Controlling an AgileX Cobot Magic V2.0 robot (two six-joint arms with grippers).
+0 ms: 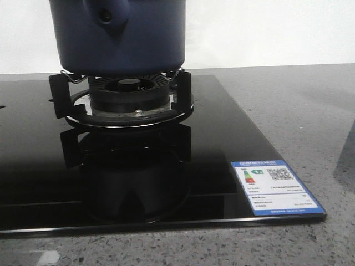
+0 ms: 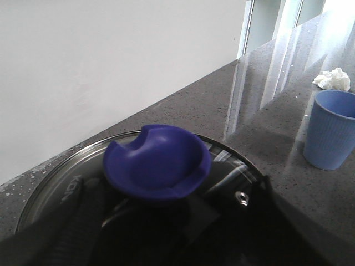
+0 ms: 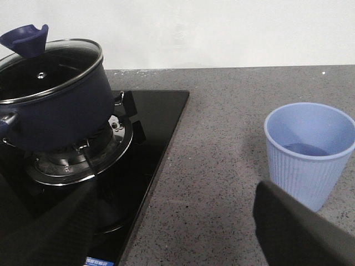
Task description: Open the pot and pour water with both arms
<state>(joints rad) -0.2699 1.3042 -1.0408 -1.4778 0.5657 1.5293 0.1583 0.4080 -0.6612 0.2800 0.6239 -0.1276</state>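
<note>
The dark navy pot (image 1: 116, 39) stands on the burner grate; its teardrop handle mount (image 1: 111, 16) faces the front camera. In the right wrist view the pot (image 3: 55, 111) carries a glass lid (image 3: 52, 66) with a blue knob (image 3: 25, 39). In the left wrist view the knob (image 2: 158, 163) sits on the steel-rimmed lid (image 2: 55, 177). My left gripper (image 2: 161, 208) hovers close over the lid, its dark fingers (image 2: 72, 221) spread to either side of the knob, open. My right gripper (image 3: 177, 221) is open and empty over the counter between hob and cup. Neither gripper shows in the front view.
A pale blue ribbed cup (image 3: 310, 152) with a little water stands on the grey speckled counter (image 3: 216, 166), also in the left wrist view (image 2: 333, 130). The black glass hob (image 1: 222, 138) has a burner (image 1: 130, 97) and a label sticker (image 1: 274, 188). A crumpled tissue (image 2: 333, 80) lies behind the cup.
</note>
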